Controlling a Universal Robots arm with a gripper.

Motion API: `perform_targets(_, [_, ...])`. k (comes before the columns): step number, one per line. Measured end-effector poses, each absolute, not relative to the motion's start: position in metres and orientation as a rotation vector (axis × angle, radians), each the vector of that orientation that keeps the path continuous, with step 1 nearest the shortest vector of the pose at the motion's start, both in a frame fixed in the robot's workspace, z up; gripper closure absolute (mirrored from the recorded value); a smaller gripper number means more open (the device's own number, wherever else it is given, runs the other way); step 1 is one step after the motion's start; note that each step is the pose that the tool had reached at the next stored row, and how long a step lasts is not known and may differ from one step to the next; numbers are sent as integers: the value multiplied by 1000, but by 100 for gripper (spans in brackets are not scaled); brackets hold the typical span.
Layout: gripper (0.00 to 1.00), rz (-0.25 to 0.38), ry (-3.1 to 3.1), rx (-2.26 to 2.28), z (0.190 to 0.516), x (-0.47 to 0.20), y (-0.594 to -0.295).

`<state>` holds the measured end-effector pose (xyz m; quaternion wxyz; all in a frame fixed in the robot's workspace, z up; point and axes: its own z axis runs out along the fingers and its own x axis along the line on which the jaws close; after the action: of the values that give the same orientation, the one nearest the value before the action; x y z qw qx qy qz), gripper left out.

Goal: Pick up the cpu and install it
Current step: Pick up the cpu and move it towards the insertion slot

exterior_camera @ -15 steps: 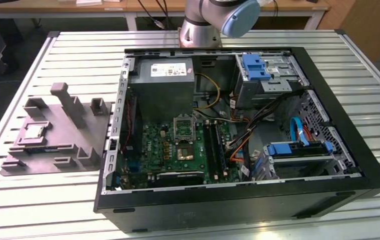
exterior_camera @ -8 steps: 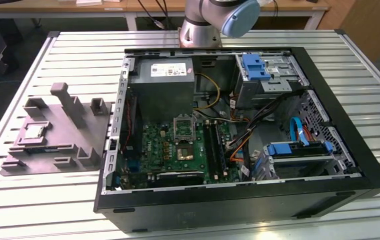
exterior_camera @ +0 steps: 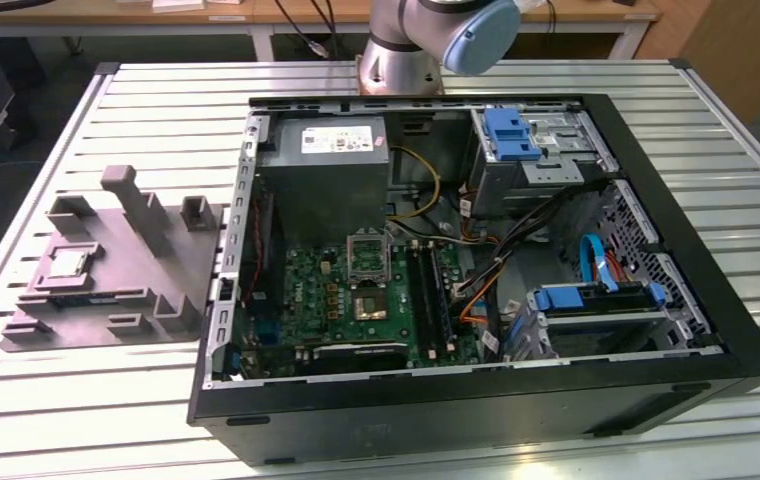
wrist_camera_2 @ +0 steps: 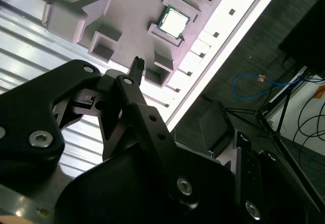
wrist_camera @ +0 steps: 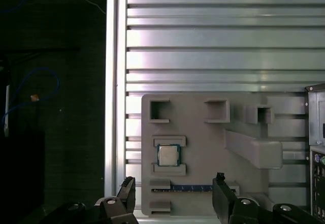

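The cpu (exterior_camera: 63, 262) is a small square chip with a pale silvery top. It lies in a recess of the grey plastic tray (exterior_camera: 100, 320) on the table, at the exterior view's left, beside the open computer case (exterior_camera: 487, 400). Both wrist views look down on the cpu (wrist_camera: 168, 155) (wrist_camera_2: 173, 22) lying flat in its seat in the tray (wrist_camera: 203, 148). My gripper (wrist_camera: 173, 182) hangs well above the tray, open, its two black fingertips (wrist_camera: 127, 184) spread wide with nothing between them. Inside the case, the black socket (exterior_camera: 367, 247) sits on the green motherboard (exterior_camera: 340, 300).
The tray carries several upright blocks (exterior_camera: 133, 200). A grey power-supply box (exterior_camera: 327, 170), drive bays with blue clips (exterior_camera: 511, 135) and loose cables (exterior_camera: 514, 250) crowd the case around the motherboard. The arm's base (exterior_camera: 400, 55) stands behind the case. The slatted table's edge (wrist_camera: 116, 82) runs close to the tray.
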<state>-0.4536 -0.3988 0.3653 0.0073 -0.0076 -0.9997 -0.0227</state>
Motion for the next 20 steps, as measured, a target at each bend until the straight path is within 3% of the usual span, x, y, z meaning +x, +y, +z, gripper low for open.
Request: perform_targets(20, [29,-71,-3126,-24,361,-454,-399])
